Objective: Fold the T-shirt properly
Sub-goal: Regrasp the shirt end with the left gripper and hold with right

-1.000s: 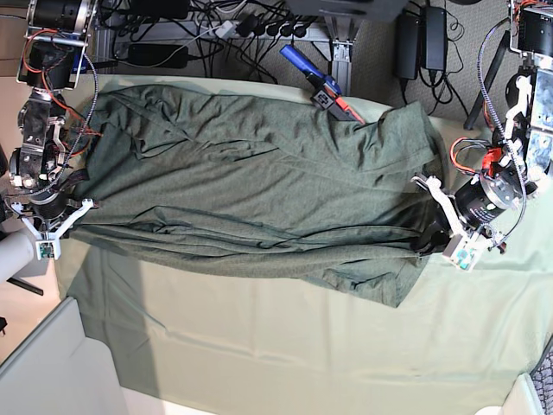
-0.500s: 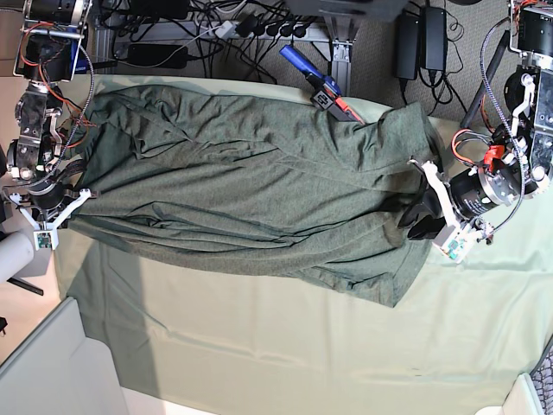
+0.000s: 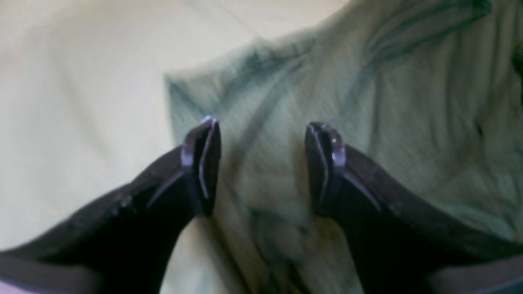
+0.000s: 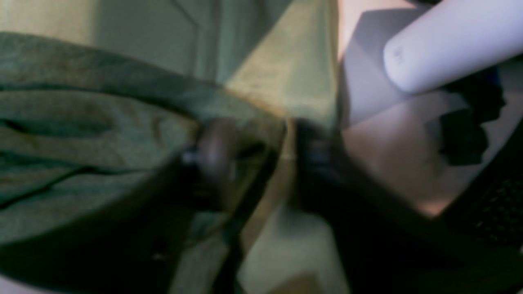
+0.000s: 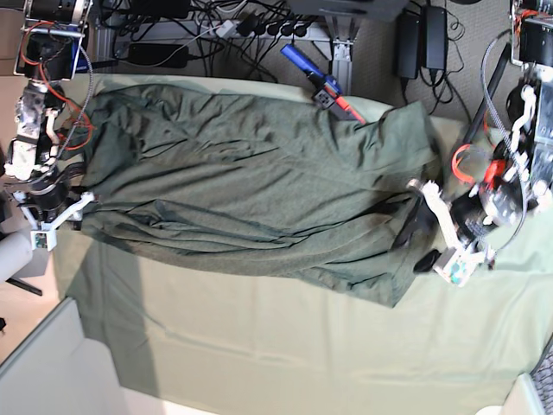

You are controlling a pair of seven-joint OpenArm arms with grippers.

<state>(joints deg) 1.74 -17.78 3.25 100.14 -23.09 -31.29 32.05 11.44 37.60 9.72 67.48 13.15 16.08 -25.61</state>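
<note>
Pincers of both arms low at opposite ends of the T-shirt (image 5: 251,190), left pincer (image 3: 261,163) spread apart, right pincer (image 4: 253,163) blurred, likely apart.

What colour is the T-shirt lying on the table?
The T-shirt is dark olive green, slightly heathered; it shows best in the base view.

The base view is bright and sharp, with a soft-edged shadow band falling across the table cloth (image 5: 138,294) below the right gripper (image 5: 60,216). Both wrist views are blurred. The right gripper's fingers smear, while the left gripper's fingers (image 3: 204,163) stay sharper than the washed-out cloth beyond them.
</note>
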